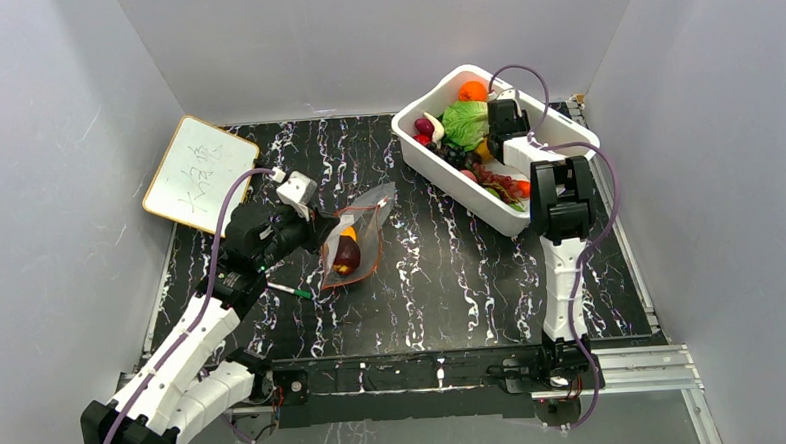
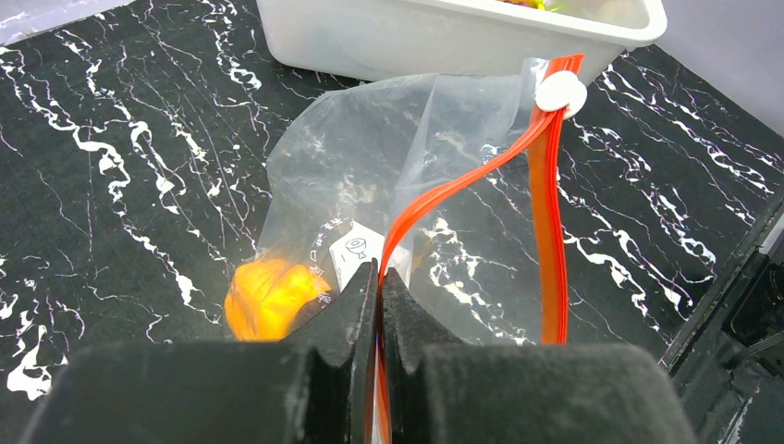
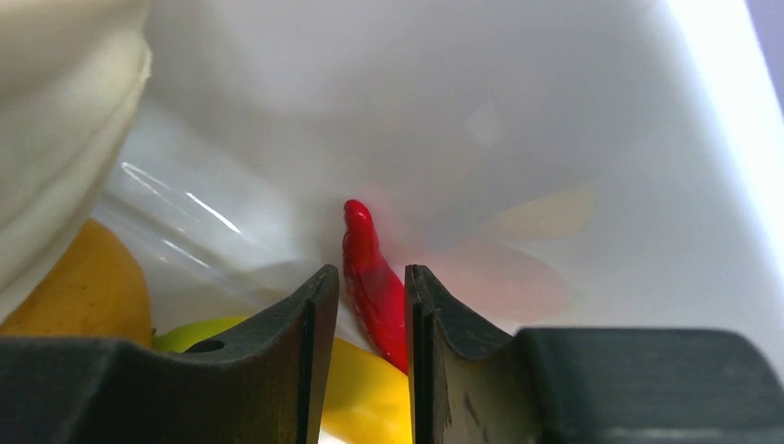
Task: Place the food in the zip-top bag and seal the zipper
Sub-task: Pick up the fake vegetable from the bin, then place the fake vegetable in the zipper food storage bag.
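The clear zip-top bag [image 1: 361, 228] lies mid-table with an orange and a dark purple food piece [image 1: 347, 254] inside. My left gripper [image 1: 314, 225] is shut on the bag's red-orange zipper [image 2: 462, 180] partway along one side of the mouth, pinched between my jaws [image 2: 380, 277]. The white slider [image 2: 561, 92] sits at the far end, and the mouth gapes. An orange piece [image 2: 268, 291] shows through the plastic. My right gripper [image 1: 499, 112] is down inside the white tub [image 1: 437, 165]. Its jaws [image 3: 363, 287] stand a little apart around a red piece [image 3: 370, 264], above a yellow piece [image 3: 370, 398].
The tub holds lettuce [image 1: 465, 124], an orange piece [image 1: 472, 90], grapes and several other toy foods. A whiteboard [image 1: 199, 170] lies at the far left. A green-and-white pen [image 1: 290, 291] lies by the left arm. Grey walls enclose the table.
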Motion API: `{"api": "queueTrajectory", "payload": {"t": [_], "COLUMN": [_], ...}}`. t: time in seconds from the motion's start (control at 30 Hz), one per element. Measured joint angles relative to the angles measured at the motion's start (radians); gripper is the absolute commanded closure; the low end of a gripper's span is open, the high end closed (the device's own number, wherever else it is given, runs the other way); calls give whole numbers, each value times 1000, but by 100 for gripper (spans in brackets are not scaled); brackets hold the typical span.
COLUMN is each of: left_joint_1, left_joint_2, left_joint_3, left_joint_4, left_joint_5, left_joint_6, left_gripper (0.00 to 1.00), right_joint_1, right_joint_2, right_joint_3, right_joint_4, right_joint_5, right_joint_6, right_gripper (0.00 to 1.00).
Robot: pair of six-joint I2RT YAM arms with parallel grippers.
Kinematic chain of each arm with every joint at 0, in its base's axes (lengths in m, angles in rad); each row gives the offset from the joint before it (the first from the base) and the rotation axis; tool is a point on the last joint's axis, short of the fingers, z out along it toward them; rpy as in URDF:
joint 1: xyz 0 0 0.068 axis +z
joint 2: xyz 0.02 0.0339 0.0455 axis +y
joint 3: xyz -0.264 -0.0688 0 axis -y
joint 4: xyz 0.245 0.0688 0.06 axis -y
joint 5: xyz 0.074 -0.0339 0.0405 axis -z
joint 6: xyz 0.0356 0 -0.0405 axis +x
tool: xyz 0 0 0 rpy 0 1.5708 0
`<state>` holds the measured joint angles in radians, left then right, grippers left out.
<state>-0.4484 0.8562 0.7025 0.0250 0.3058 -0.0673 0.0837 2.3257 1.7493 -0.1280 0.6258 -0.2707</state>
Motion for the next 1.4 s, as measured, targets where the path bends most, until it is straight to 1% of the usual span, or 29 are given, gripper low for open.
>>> {"api": "queueTrajectory", "payload": {"t": [0.2,0.33,0.4,0.47,0.53,0.63,0.7,0.77,0.8,0.87,0.9,1.03,1.17,1.27,1.33,1.4], "left_joint_1": [0,0,0,0,0,0,0,0,0,0,0,0,0,0,0,0], "left_joint_2": [-2,-2,-2,-2,-2,-3,-6,-11,-12,-14,-14,-14,-14,-14,-14,-14], "left_joint_3": [0,0,0,0,0,0,0,0,0,0,0,0,0,0,-1,-2], "left_joint_4": [-3,-4,-4,-4,-4,-4,-4,-4,-4,-4,-4,-4,-4,-4,-4,-4], "left_joint_5": [-2,-2,-2,-2,-2,-2,-3,-3,-3,-3,-3,-3,-3,-3,-3,-2], "left_joint_6": [1,1,1,1,1,1,0,0,-1,-4,-4,-11,-16,-21,-22,-23], "left_gripper": [100,100,100,100,100,100,100,100,100,100,100,100,100,100,100,100], "right_joint_1": [-4,-4,-5,-5,-5,-5,5,28,36,67,69,122,171,175,173,171], "right_joint_2": [19,21,23,23,22,-5,-75,-209,-237,-368,-373,-510,-669,-783,-869,-921], "right_joint_3": [1,1,1,1,1,-27,-87,-152,-162,-227,-230,-291,-358,-409,-456,-487], "right_joint_4": [37,43,44,43,43,42,40,26,23,16,16,-11,-22,-17,-6,8], "right_joint_5": [29,29,27,26,21,-5,-33,-45,-46,-71,-73,-114,-225,-334,-434,-509], "right_joint_6": [-34,-42,-46,-54,-60,-55,-40,-18,-14,15,16,43,81,117,142,152], "right_gripper": [73,83,91,96,100,100,100,100,100,100,100,100,100,100,100,100]}}
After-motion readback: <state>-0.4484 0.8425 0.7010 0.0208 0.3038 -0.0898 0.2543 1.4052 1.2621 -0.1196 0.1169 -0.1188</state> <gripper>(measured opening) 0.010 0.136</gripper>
